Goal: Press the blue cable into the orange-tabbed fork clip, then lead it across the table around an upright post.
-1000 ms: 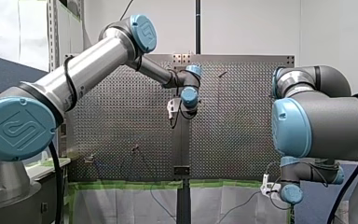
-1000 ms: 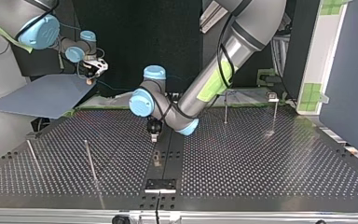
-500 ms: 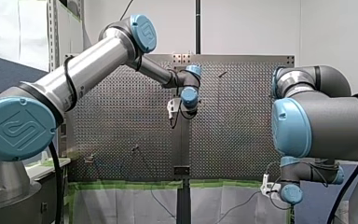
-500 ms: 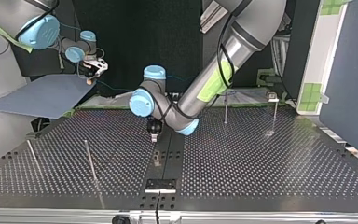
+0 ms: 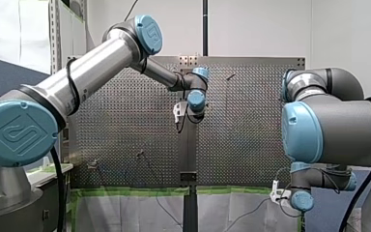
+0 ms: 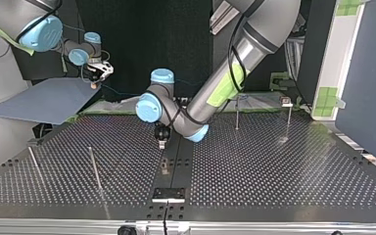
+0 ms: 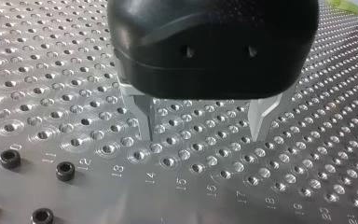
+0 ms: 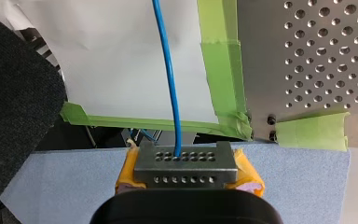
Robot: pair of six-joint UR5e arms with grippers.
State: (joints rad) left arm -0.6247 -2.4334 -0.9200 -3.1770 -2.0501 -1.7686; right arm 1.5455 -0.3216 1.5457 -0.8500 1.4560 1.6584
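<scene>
In the right wrist view my right gripper (image 8: 185,157), with yellow pads, is shut on a metal block with holes, and the blue cable (image 8: 170,79) comes out of the block. The cable runs straight ahead of it over white paper. In the top view that gripper (image 6: 98,73) hangs beyond the table's far left corner. My left gripper (image 7: 203,133) stands open just above the perforated plate, with nothing between its metal fingers (image 7: 144,122). In the top view it (image 6: 162,140) is over the dark middle strip. The orange-tabbed fork clip (image 6: 286,102) stands at the far right of the top view, and an upright post (image 6: 236,113) is near it.
Two slanted thin posts (image 6: 94,168) (image 6: 34,164) stand at the top view's left. A blue-grey sheet (image 6: 44,100) and green tape (image 8: 219,70) lie by the table's edge near my right gripper. Black screws (image 7: 65,171) sit beside my left gripper.
</scene>
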